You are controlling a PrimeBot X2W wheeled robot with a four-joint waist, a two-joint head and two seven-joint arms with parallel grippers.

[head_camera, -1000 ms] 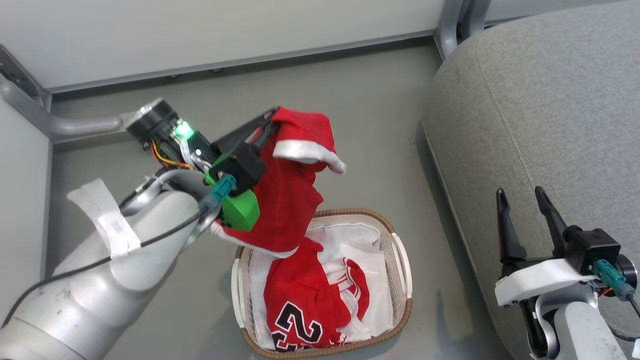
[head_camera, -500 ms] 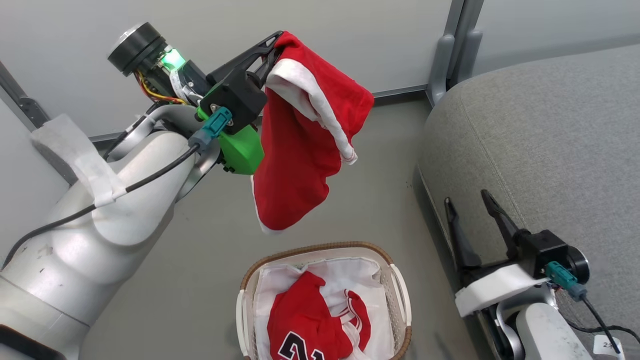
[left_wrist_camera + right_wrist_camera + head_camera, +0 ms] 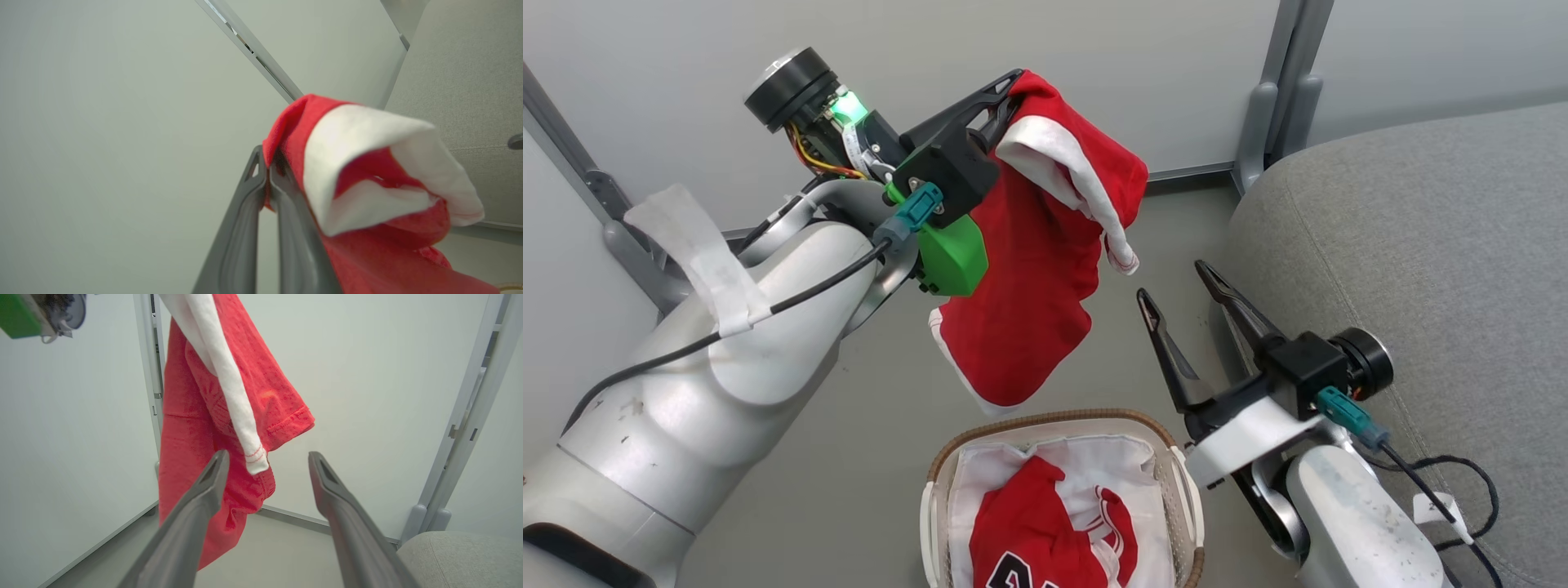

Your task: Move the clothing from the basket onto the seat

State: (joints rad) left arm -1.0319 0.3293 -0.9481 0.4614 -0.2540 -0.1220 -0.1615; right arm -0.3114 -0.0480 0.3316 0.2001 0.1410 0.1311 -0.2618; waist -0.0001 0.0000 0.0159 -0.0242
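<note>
- A red garment (image 3: 1029, 294) hangs in the air from the left gripper (image 3: 1011, 82). It is clear of the basket below and apart from the seat. In the head view its lower hem ends just above the basket's far rim.
- A band of white trim (image 3: 1062, 163) folds over near the garment's top and droops toward the robot's right.
- The left gripper's fingers are pressed together on a fold at the garment's upper edge. The left wrist view shows red cloth caught between the two tips.
- A second red garment (image 3: 1029, 531) with black-and-white lettering lies crumpled in the basket (image 3: 1045, 418), on the white liner (image 3: 1111, 465). The bottom edge of the head view cuts it off.
- The right gripper (image 3: 1172, 280) holds nothing. Its fingers are spread, and it sits between the hanging garment and the seat (image 3: 1421, 245), with the tips pointing up toward the cloth.
- In the right wrist view the end of the white trim appears between the two spread tips. It does not touch them yet.
- The grey seat fills the right side of the head view, and the right forearm lies over its edge.
- The basket stands on the grey floor (image 3: 866, 457), near the seat's front.
- A pale wall (image 3: 1094, 49) and a grey metal post (image 3: 1282, 90) stand behind the garment.
</note>
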